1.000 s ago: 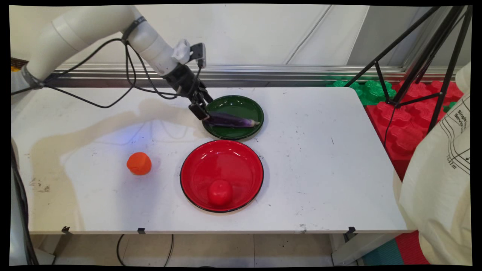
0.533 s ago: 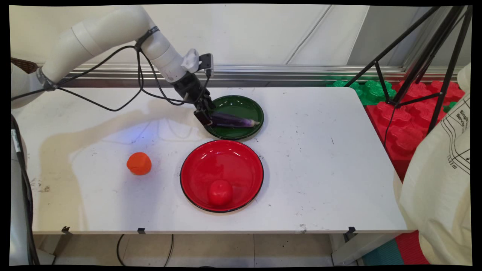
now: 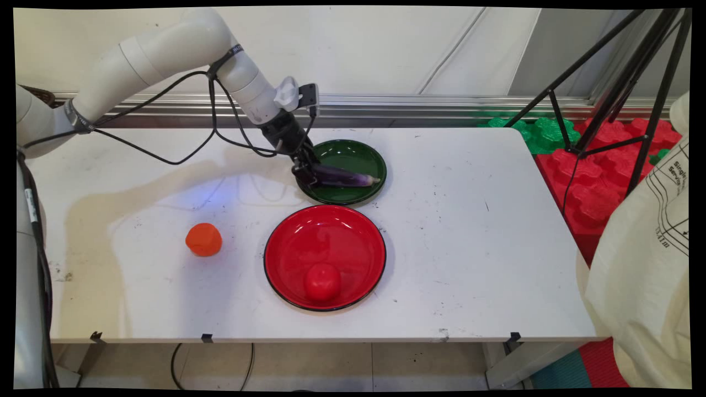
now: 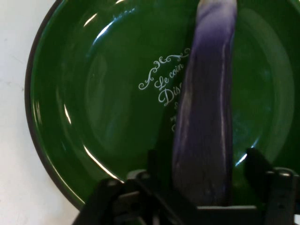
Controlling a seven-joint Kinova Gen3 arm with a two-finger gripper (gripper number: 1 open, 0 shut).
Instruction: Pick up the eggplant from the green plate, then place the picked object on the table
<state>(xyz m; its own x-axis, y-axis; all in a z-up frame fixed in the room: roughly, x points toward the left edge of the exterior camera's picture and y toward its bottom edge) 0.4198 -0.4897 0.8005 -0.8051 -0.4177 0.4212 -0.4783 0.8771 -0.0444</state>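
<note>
Pincer [image 4: 201,180] closing, eggplant [image 4: 206,117] between fingers, lying in green plate [image 4: 93,122]

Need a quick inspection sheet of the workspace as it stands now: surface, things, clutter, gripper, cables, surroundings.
Surface: white table, scuffed, with the arm's tan shadow at left.
Things: purple eggplant lying in the green plate; red tomato in the red plate; orange ball on the bare table at left.
Clutter: nothing seen.
Gripper: gripper at the eggplant's left end; in the hand view its fingers stand either side of the eggplant.
Cables: black cables hang from the arm; another loops under the table.
Surroundings: black tripod, red and green foam mats, a person in cream clothing at right.
</note>
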